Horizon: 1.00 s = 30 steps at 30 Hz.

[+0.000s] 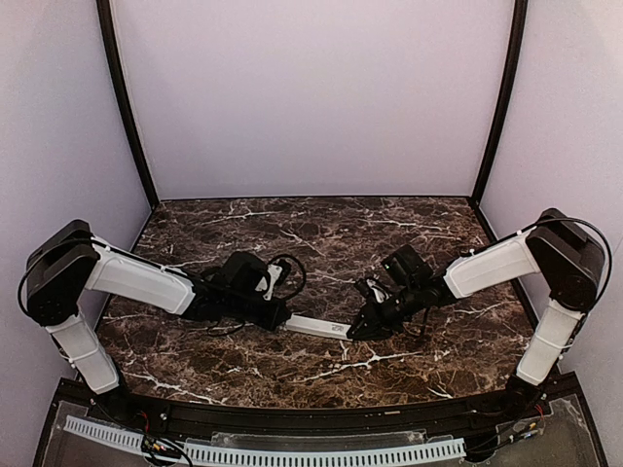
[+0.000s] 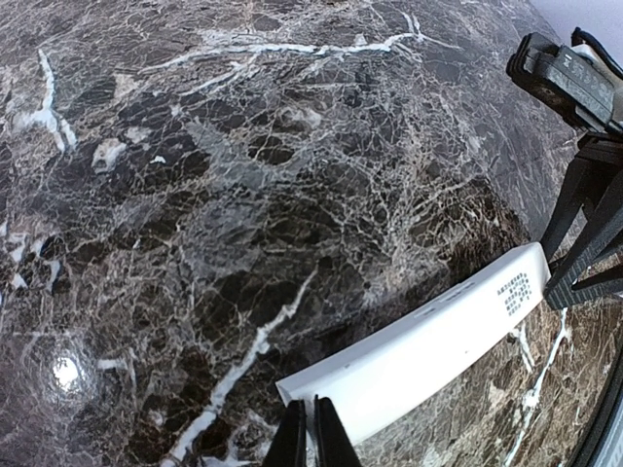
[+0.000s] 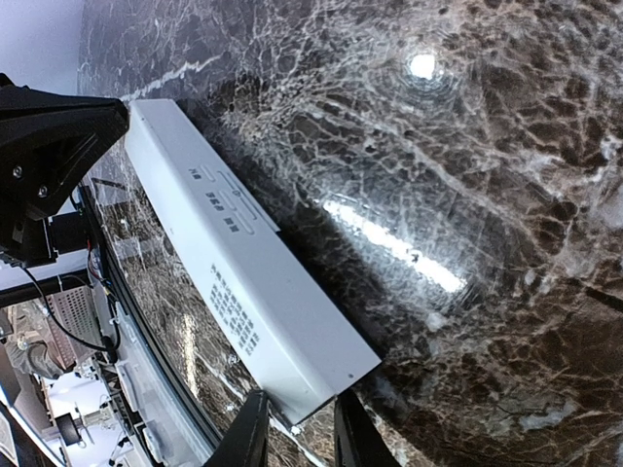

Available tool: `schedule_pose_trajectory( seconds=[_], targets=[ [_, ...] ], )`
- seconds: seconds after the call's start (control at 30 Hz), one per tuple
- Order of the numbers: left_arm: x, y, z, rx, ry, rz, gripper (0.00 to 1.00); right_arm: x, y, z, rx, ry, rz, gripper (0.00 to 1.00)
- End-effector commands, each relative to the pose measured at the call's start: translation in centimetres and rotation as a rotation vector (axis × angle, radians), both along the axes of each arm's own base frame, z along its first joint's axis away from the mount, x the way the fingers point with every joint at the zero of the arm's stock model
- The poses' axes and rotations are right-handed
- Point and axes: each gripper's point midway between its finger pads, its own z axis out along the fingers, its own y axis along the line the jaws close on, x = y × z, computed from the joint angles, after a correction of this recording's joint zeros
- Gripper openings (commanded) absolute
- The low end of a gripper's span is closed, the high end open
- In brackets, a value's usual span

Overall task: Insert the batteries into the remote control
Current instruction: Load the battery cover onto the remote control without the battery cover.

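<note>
Remote control (image 1: 316, 327), being steadied: right claw (image 3: 297, 428) pinches one end, left claw (image 2: 311, 435) shut against other; next, likely open battery cover.

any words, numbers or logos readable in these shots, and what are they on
Remote control: block of print near one end, too small to read.
Remote control: short labels further along its white face, blurred, unreadable.
The camera module on the right arm also shows small pale lettering, and nothing can be quoted.
</note>
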Motion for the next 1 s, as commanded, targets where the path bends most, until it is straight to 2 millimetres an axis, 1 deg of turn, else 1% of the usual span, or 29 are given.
schedule_pose_trajectory(
  seconds=[0.0, 0.37, 0.47, 0.53, 0.6, 0.63, 0.67, 0.7, 0.73, 0.77, 0.8, 0.83, 0.87, 0.9, 0.93, 0.97],
  targets=[
    [-5.6, -1.4, -3.5, 0.019, 0.197, -0.159, 0.03, 0.6, 0.4, -0.9, -0.012, -0.021, 0.005, 0.22],
    [-7.4, -1.3, -4.2, 0.003, 0.259, -0.2, 0.03, 1.7, 0.2, -0.3, 0.001, -0.045, -0.008, 0.24],
    [-6.9, -0.9, -3.9, 0.03, 0.231, -0.195, 0.04, 1.7, 0.0, -0.2, -0.002, -0.048, -0.003, 0.24],
    [-6.0, -0.7, -3.1, 0.04, 0.191, -0.183, 0.08, 1.6, -0.2, -0.2, -0.007, -0.052, 0.001, 0.26],
    [-5.0, -0.5, -2.1, 0.042, 0.152, -0.173, 0.15, 1.7, -0.7, -0.2, -0.015, -0.053, -0.003, 0.29],
    [-4.5, -0.4, -1.5, 0.042, 0.128, -0.166, 0.21, 1.8, -1.0, -0.3, -0.02, -0.055, -0.009, 0.3],
    [-3.9, -0.3, -1.0, 0.036, 0.117, -0.156, 0.25, 1.9, -1.2, -0.4, -0.023, -0.054, -0.013, 0.31],
    [-3.4, -0.2, -0.1, 0.025, 0.096, -0.148, 0.32, 2.0, -1.4, -0.5, -0.026, -0.054, -0.018, 0.33],
    [-2.7, 0.2, 0.3, 0.017, 0.084, -0.129, 0.36, 2.1, -1.6, -0.6, -0.029, -0.055, -0.022, 0.34],
    [-2.3, 0.2, 1.3, -0.001, 0.061, -0.123, 0.41, 2.4, -1.8, -0.6, -0.032, -0.059, -0.028, 0.36],
    [-1.8, 0.5, 1.7, -0.007, 0.05, -0.112, 0.44, 2.6, -1.9, -0.7, -0.035, -0.066, -0.031, 0.36],
    [-1.4, 0.7, 2.6, -0.019, 0.025, -0.106, 0.49, 2.9, -2.0, -0.7, -0.037, -0.072, -0.033, 0.37],
    [-1.2, 1.0, 2.9, -0.022, 0.014, -0.096, 0.52, 3.2, -2.1, -0.8, -0.039, -0.077, -0.037, 0.37],
    [-0.9, 1.0, 3.7, -0.035, -0.007, -0.09, 0.56, 3.5, -2.1, -0.8, -0.039, -0.081, -0.038, 0.37],
    [-0.7, 1.4, 3.7, -0.036, -0.01, -0.077, 0.6, 3.9, -2.0, -0.9, -0.038, -0.084, -0.039, 0.37],
    [-0.4, 1.6, 4.3, -0.054, -0.021, -0.068, 0.63, 4.2, -1.9, -0.8, -0.034, -0.088, -0.036, 0.37]
  ],
)
